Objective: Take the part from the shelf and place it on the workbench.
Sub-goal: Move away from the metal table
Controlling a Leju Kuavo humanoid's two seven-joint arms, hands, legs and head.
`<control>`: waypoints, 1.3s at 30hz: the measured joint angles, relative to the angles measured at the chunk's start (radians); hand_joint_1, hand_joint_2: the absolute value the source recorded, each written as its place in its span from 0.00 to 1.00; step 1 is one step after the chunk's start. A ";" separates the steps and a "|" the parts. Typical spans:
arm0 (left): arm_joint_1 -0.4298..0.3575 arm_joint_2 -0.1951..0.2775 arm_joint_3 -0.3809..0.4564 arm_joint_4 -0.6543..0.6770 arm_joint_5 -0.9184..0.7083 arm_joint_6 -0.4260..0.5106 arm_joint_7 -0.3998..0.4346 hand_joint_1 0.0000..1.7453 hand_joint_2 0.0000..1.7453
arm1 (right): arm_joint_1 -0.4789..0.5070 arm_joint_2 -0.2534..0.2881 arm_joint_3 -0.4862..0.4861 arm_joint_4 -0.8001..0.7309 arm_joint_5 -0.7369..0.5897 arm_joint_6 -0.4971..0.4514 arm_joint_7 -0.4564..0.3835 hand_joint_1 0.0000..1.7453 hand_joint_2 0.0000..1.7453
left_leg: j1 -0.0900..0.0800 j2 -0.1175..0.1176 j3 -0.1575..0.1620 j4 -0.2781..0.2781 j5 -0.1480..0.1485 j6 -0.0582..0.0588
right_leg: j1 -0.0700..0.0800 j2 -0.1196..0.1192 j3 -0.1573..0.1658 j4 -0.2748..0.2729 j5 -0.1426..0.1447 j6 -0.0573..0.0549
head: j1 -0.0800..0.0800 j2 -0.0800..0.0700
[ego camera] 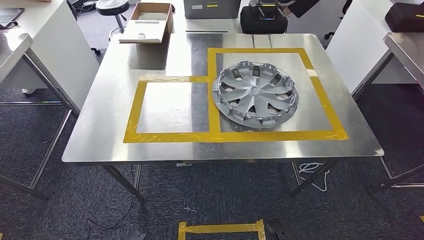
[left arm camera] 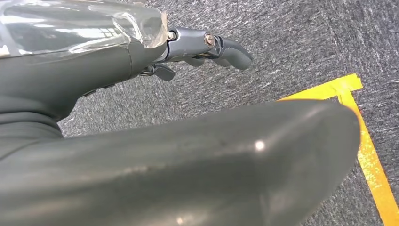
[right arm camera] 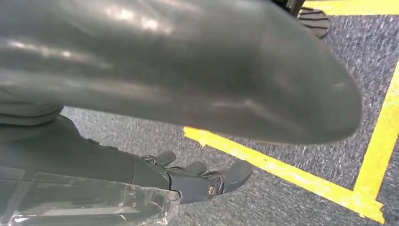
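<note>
Steel tabletop (ego camera: 165, 55): brushed metal, filling the middle of the head view, its near edge running across the lower centre of the frame.
Part (ego camera: 255, 94): silver wheel cover lying flat on the tabletop, right of centre, inside the larger yellow frame (ego camera: 327, 102); its lower left rim lies just beside the tape strip dividing the two frames.
Small frame (ego camera: 132, 112): yellow tape square left of the part, bare metal inside it.
Left hand (left arm camera: 202, 49): hangs over grey carpet (left arm camera: 291, 42), fingers loosely curled and apart, holding nothing; a yellow floor tape corner (left arm camera: 350, 92) lies at the right of that wrist view.
Right hand (right arm camera: 197, 181): also over carpet, fingers slack and parted, released, nothing in it; yellow floor tape (right arm camera: 282, 172) runs beyond the fingertips.
Edges: bare margin of metal all round the tape, widest at the left and far side of the tabletop.
Open room: dark carpet in front of the near edge at the bottom of the head view, with a yellow floor mark (ego camera: 220, 229) at bottom centre.
Far side: open cardboard box (ego camera: 148, 22) at upper left, black bag (ego camera: 263, 19) at upper centre.
Neighbours: another metal table (ego camera: 407, 47) at the right edge.
</note>
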 joint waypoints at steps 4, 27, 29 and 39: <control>-0.005 0.000 -0.001 -0.006 -0.012 -0.005 0.013 0.00 0.00 | -0.004 -0.005 0.011 0.000 -0.030 -0.006 0.009 0.00 0.00 | -0.001 0.001 -0.020 -0.004 0.019 0.006 | 0.004 0.000 -0.085 0.250 -0.134 -0.018 | 0.004 0.000; -0.050 0.010 -0.038 -0.016 -0.056 -0.028 0.052 0.00 0.00 | 0.013 -0.013 0.030 0.000 -0.122 -0.033 -0.002 0.00 0.00 | 0.014 0.001 0.104 0.001 -0.102 -0.052 | 0.007 -0.002 -0.003 -0.037 0.058 -0.022 | -0.002 0.000; -0.051 0.011 -0.039 -0.016 -0.056 -0.028 0.053 0.00 0.00 | 0.015 -0.013 0.031 0.000 -0.122 -0.033 -0.002 0.00 0.00 | 0.012 0.003 0.095 -0.008 -0.081 -0.035 | 0.005 -0.003 -0.007 -0.038 0.064 -0.012 | -0.003 0.000; -0.057 0.008 -0.049 -0.017 -0.060 -0.031 0.053 0.00 0.00 | 0.014 -0.022 0.040 0.000 -0.125 -0.035 -0.002 0.00 0.00 | 0.014 0.008 -0.038 0.003 0.028 -0.027 | 0.002 -0.001 0.067 0.081 -0.064 0.010 | 0.004 0.000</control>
